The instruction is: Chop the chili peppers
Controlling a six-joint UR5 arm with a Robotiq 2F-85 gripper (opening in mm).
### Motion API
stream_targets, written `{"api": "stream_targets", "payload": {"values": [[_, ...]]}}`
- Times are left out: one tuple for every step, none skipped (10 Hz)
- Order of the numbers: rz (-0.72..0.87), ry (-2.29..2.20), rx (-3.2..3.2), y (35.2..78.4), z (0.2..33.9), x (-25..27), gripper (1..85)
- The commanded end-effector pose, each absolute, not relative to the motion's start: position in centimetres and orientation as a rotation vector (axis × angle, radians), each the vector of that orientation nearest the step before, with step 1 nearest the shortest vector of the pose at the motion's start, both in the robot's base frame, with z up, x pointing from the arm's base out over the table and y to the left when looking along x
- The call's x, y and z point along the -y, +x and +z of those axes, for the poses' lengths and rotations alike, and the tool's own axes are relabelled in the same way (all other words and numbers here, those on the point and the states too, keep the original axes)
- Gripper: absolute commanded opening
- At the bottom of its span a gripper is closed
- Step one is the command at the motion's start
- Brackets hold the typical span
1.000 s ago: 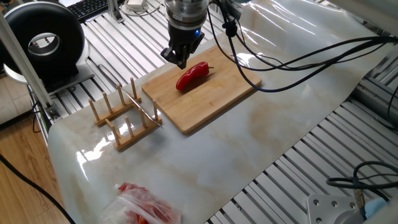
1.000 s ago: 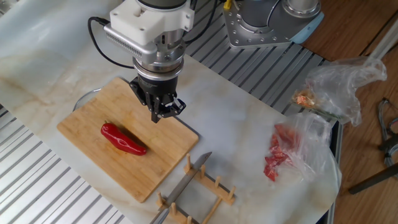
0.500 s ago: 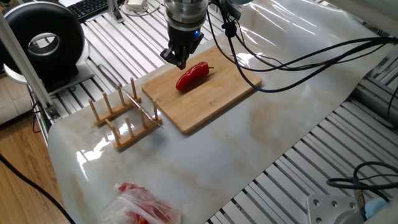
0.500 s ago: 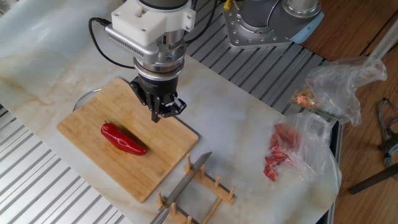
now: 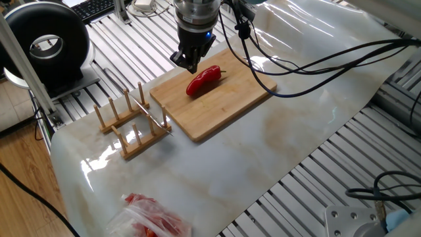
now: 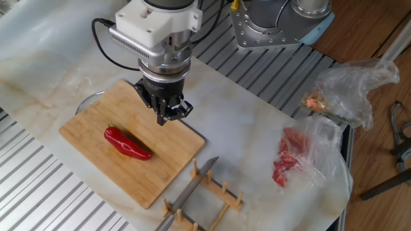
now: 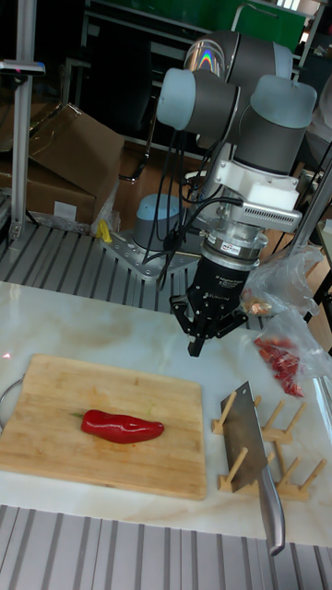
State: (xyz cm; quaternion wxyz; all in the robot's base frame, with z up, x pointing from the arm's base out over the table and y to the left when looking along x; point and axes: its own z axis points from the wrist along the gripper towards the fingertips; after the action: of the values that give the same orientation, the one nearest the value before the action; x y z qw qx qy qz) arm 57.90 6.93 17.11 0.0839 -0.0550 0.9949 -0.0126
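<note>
One whole glossy red chili pepper lies on a bamboo cutting board. My gripper hangs point-down well above the board's edge, beside the pepper and apart from it. Its fingers are pressed together with nothing between them. A cleaver stands edge-down in a wooden rack next to the board.
A clear plastic bag showing red through it lies on the marble sheet beyond the rack. Another crumpled bag is at the table edge. Black cables hang in the air from the arm. A black round device sits off the mat.
The gripper has stayed still above the board's edge; the pepper, board and cleaver have not moved.
</note>
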Motion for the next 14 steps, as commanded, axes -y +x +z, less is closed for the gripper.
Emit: {"api": "stream_targets", "payload": {"values": [[-0.002,-0.155,-2.971,57.73,17.33,-7.50,1.3],[-0.003,-0.158,-2.971,57.68,17.42,-7.48,1.3],[-0.001,-0.164,-2.974,57.53,17.51,-7.53,1.3],[0.001,-0.180,-2.978,57.36,17.56,-7.57,1.3],[0.005,-0.187,-2.979,57.31,17.57,-7.65,1.3],[0.005,-0.187,-2.979,57.30,17.58,-7.65,1.3],[0.005,-0.182,-2.977,57.34,17.58,-7.64,1.3],[0.010,-0.177,-2.976,57.39,17.58,-7.71,1.3],[0.019,-0.176,-2.976,57.39,17.58,-7.87,1.3],[0.024,-0.176,-2.975,57.38,17.60,-7.95,1.3],[0.033,-0.178,-2.975,57.35,17.64,-8.11,1.3],[0.039,-0.177,-2.975,57.34,17.65,-8.24,1.3],[0.037,-0.177,-2.975,57.34,17.65,-8.21,1.3],[0.037,-0.175,-2.975,57.33,17.64,-8.22,1.3]]}}
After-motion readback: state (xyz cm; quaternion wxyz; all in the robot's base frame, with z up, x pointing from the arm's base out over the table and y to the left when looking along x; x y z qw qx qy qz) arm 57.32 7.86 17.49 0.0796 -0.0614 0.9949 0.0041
